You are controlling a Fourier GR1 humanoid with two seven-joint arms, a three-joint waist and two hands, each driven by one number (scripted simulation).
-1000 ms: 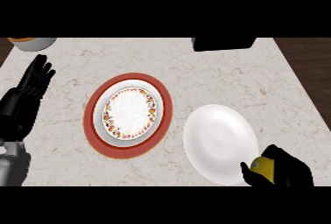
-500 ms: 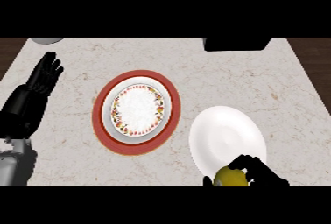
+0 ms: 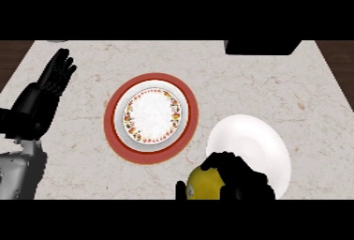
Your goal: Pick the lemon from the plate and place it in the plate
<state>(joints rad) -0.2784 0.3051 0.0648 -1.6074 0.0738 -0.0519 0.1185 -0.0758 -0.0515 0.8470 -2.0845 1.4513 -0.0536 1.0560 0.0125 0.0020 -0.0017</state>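
- My right hand (image 3: 242,180) sits at the near edge of the counter (image 3: 276,93), toward its near right corner, with its black fingers curled round the lemon (image 3: 202,183).
- The lemon is yellow and shows to the left of the curled fingers; they wrap over its top and right side, so that part of it is hidden from me.
- I cannot tell whether the lemon rests on the counter or is held just above it.
- Right behind that hand lies the white plate (image 3: 252,140); its near left rim is covered by my fingers, and the lemon sits at that rim rather than over the plate's middle.
- Further left, around the middle of the counter, I see a patterned plate (image 3: 153,115) resting on a red plate (image 3: 114,131), whose rim rings it all round.
- The red plate and the white plate lie close together, with a narrow strip of counter between them.
- My left hand (image 3: 52,84) is at the counter's left edge, fingers straight and pointing toward the far side, holding nothing, resting.
- Its grey forearm (image 3: 17,171) comes in from the near left corner.
- At the far edge, toward the right corner, stands a black object (image 3: 262,46) that I cannot make out.
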